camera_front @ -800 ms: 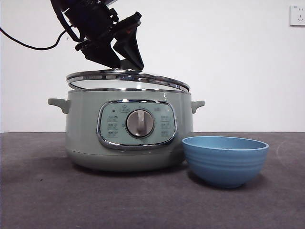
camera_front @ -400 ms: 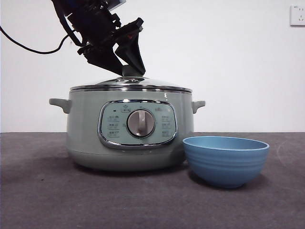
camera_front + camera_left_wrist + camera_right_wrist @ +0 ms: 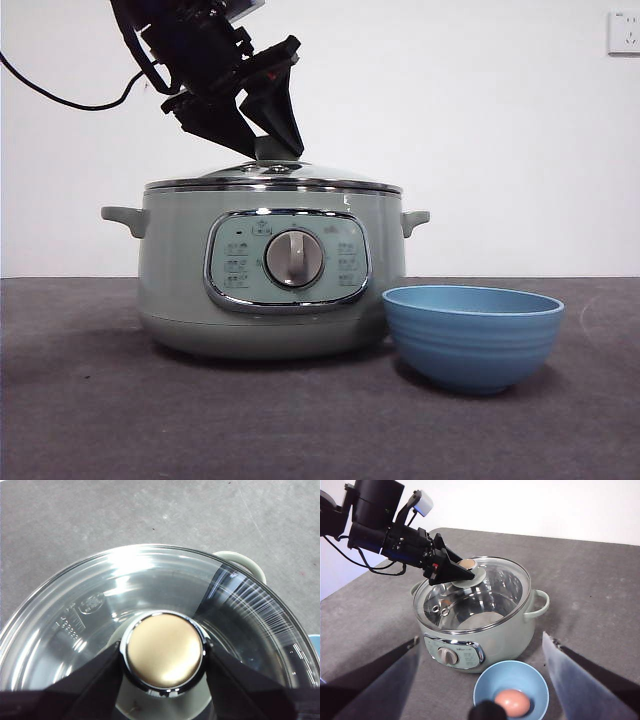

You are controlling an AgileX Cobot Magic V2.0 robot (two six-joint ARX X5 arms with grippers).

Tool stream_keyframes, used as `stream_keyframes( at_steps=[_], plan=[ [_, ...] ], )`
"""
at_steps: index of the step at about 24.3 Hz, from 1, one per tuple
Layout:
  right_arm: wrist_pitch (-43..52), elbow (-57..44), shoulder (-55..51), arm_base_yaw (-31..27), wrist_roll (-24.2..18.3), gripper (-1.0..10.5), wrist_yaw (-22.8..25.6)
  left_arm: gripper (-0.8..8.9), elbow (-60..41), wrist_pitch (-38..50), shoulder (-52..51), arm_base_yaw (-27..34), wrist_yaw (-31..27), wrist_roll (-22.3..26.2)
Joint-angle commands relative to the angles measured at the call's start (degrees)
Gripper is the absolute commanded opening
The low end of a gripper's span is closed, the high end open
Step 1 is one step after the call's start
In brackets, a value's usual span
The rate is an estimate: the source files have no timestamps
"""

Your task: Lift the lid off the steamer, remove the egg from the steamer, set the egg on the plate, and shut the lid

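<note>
**Lid seated on steamer; egg in blue plate**

The left end effector descends from the upper left of the front view and is clamped on the knob of the lid, one black jaw on each side of the knob. The lid sits level on the steamer, its chrome rim meeting the pot's top edge all round. Through the glass of the lid, the left wrist view shows the pot interior and one side handle.

The steamer stands upright on the grey bench, control panel and grey dial facing the front camera.

The plate, a blue ridged bowl, rests on the bench just beside the steamer. The egg lies inside it.

The right end effector hangs above the bench on the plate's side, jaws spread wide apart and gripping nothing.
</note>
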Motion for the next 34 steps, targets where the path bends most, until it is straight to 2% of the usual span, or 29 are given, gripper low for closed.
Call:
stream_keyframes(
  at_steps=[1,8,15,24,30,34],
  plan=[
    [-0.24,-0.28,-0.02,0.13,0.57,4.1,-0.02,5.35,-0.46,-1.81,1.20,0.11,0.57,-0.22],
    [-1.01,-0.28,-0.02,0.13,0.55,4.1,-0.02,5.35,-0.44,-1.88,-1.55,0.87,0.59,-0.24],
    [-2.45,-0.28,0.00,0.13,0.55,4.1,-0.07,5.34,-0.44,-5.53,-8.85,1.11,0.72,-0.26],
    [-8.24,-0.28,0.00,0.13,0.57,4.1,-0.46,5.34,-0.44,-20.48,-23.65,1.01,2.51,-0.26],
    [-12.17,-0.28,0.00,0.13,0.63,4.1,-5.88,5.30,-0.44,-32.83,-32.46,1.01,7.23,-0.39],
    [-14.53,-0.28,0.00,0.13,1.20,4.1,-7.74,5.30,-0.44,-39.71,-35.91,1.01,9.05,-0.39]
  ],
)
